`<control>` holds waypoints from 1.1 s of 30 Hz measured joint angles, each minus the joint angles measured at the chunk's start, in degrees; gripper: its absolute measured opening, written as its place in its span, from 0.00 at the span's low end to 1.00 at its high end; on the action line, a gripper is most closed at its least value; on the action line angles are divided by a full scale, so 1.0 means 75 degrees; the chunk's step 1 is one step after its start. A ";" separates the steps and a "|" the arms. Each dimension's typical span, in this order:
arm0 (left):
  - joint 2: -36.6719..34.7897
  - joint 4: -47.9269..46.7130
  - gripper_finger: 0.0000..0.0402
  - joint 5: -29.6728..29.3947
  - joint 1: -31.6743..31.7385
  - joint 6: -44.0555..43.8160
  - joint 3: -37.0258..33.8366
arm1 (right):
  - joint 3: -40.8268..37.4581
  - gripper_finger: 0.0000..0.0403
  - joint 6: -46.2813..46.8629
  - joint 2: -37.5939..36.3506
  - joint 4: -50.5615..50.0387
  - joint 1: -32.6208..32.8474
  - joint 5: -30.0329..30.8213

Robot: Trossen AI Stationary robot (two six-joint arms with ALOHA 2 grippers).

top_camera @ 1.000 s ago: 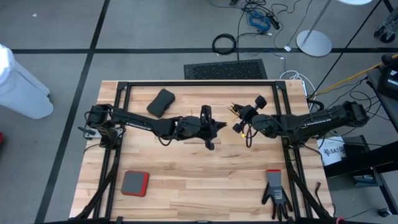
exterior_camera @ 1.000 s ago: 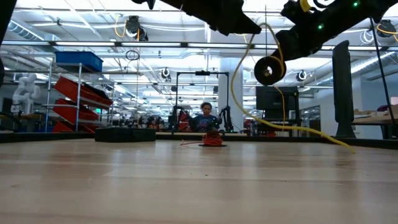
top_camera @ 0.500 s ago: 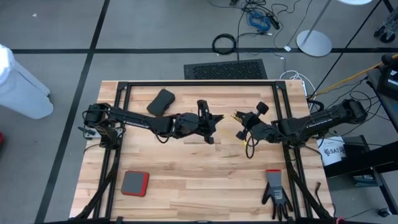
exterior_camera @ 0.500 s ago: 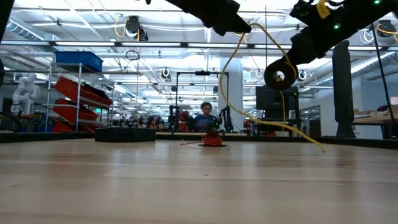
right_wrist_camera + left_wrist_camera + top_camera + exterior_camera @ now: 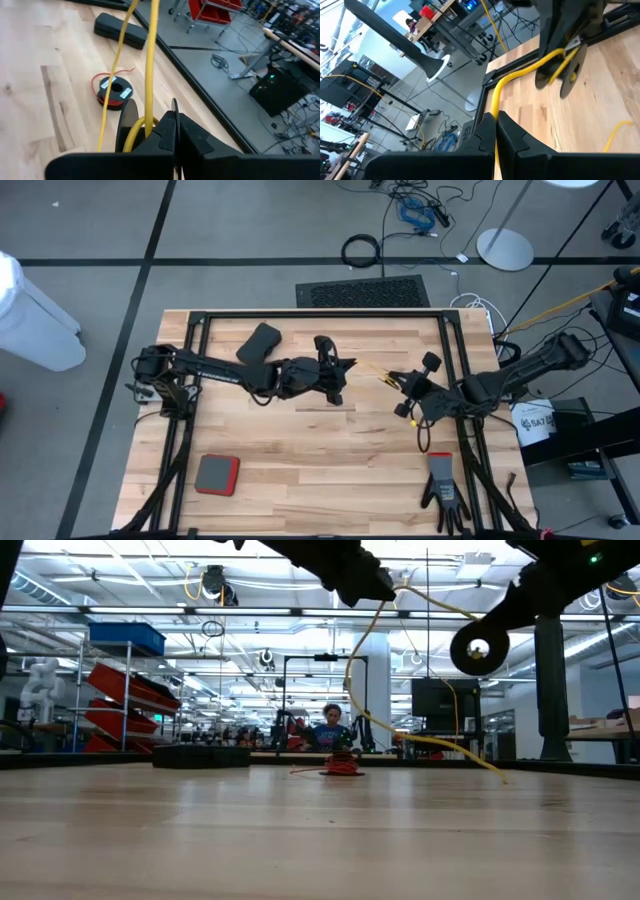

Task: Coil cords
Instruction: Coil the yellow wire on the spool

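The yellow cord runs from my left gripper, shut on it above the table's middle, across to a small round black reel at my right gripper, which is shut and raised off the table. A slack loop of the cord hangs down, and its end lies on the wood. The reddish-orange cord sits wound on its reel, which lies flat on the table by the far side, untouched. My left gripper pinches the yellow cord between its two fingertips, coming nearly level from the table's left; the cord leaves the fingers toward the reel, in the air. My right gripper is shut at the yellow cord's reel, seemingly on one flange, coming from the table's right and tipped slightly down; its own fingers hide the exact place. The reel hangs clear of the table.
A black case lies at the far left, a red-and-grey pad at the near left, a black glove at the near right. A black frame rail runs round the table. Bare wood lies in the near middle.
My right gripper has drawn back toward the table's right edge and a little nearer, carrying the reel with it. The stretch of yellow cord between the two grippers has grown longer, and the hanging loop's end has slid along the table.
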 joint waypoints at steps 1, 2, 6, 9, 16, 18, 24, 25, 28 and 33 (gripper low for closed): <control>0.0000 -0.0026 0.00 0.0000 0.0017 0.0000 0.0000 | 0.0000 0.00 0.0171 -0.0062 -0.0177 0.0083 0.0114; 0.0000 -0.0053 0.00 0.0000 0.0032 -0.0003 0.0000 | 0.0000 0.00 0.0312 -0.0130 -0.0347 0.0169 0.0225; 0.0000 -0.0086 0.00 0.0000 0.0104 -0.0012 0.0000 | 0.0000 0.00 0.0557 -0.0402 -0.0529 0.0475 0.0617; 0.0000 -0.0148 0.00 0.0077 0.0212 -0.0170 0.0000 | 0.0000 0.00 0.0561 -0.0606 -0.0523 0.0668 0.0790; 0.0000 -0.0293 0.00 0.0907 0.0607 -0.0965 -0.0167 | 0.0000 0.00 0.0344 -0.1010 -0.0160 0.1104 0.1087; 0.0000 -0.0241 0.00 0.1171 0.0701 -0.1162 -0.0228 | 0.0000 0.00 0.0094 -0.1094 0.0118 0.1212 0.1080; 0.0126 -0.0070 0.00 0.1537 0.0804 -0.1291 -0.0245 | 0.0000 0.00 -0.0921 -0.1148 0.1406 0.1352 0.0849; 0.0152 -0.0029 0.00 0.1621 0.0806 -0.1358 -0.0245 | 0.0000 0.00 -0.1097 -0.1147 0.1634 0.1350 0.0835; 0.0275 0.0063 0.00 0.1767 0.0806 -0.1422 -0.0245 | 0.0000 0.00 -0.1652 -0.1145 0.2328 0.1340 0.0689; 0.0593 0.0365 0.00 0.1903 0.0803 -0.1508 -0.0245 | -0.0003 0.00 -0.2546 -0.1095 0.3540 0.1292 0.0702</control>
